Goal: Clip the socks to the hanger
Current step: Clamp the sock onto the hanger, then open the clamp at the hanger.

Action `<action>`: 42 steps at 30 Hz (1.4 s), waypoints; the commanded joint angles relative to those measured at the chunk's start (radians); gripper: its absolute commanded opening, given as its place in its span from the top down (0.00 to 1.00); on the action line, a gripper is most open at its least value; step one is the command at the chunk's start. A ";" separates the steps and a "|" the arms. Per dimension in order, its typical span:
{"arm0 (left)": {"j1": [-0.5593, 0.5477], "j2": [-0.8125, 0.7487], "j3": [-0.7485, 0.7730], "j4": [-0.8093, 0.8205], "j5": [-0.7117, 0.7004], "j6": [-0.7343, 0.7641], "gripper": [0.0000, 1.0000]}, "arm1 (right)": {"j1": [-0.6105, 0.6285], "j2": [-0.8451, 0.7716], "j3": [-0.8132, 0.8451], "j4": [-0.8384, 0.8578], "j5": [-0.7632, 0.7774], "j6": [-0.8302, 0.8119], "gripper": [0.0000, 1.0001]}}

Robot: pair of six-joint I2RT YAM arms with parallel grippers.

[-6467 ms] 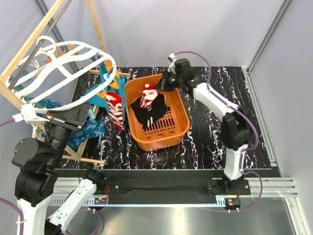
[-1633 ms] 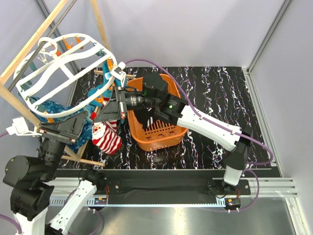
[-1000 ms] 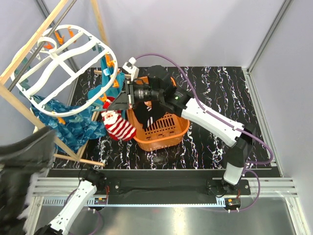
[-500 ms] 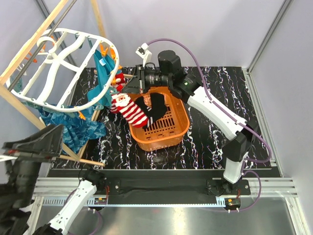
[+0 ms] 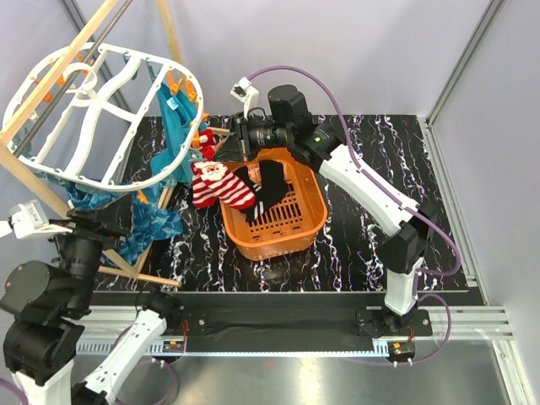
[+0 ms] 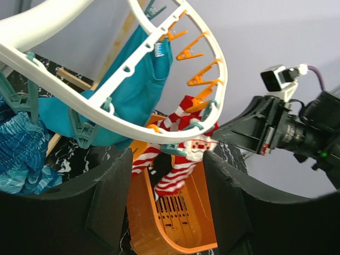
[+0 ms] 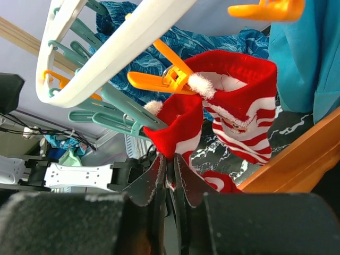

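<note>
The right gripper (image 7: 170, 169) has its jaws nearly together, pinching the red cuff of one sock (image 7: 234, 101), which is at a green peg on the hanger; the other sock hangs from an orange peg (image 7: 159, 79). The left gripper (image 6: 167, 175) has its jaws spread, below the hanger rim.

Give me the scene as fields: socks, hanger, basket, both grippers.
striped sock: hanging from the hanger, cuff in an orange peg
basket: orange, black fabric inside
teal cloth: hanging from the hanger
left gripper: open, nothing between its fingers
right gripper: jaws nearly together at the other sock's cuff; grip unclear
</note>
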 commanded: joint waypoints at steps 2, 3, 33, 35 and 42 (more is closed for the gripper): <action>0.000 0.041 -0.026 0.092 -0.080 0.018 0.39 | -0.001 -0.016 0.047 0.004 -0.030 -0.035 0.82; 0.003 0.049 -0.029 0.097 -0.082 0.020 0.39 | -0.001 -0.019 0.046 0.006 -0.032 -0.032 0.81; 0.001 0.009 0.071 0.037 -0.040 0.014 0.36 | 0.380 -0.337 -0.428 0.254 0.267 -0.481 0.18; 0.001 -0.005 0.085 0.026 -0.034 0.008 0.36 | 0.394 -0.326 -0.462 0.367 0.272 -0.535 0.18; 0.001 -0.054 0.109 -0.027 -0.022 -0.015 0.36 | 0.419 -0.246 -0.596 0.783 0.361 -0.753 0.15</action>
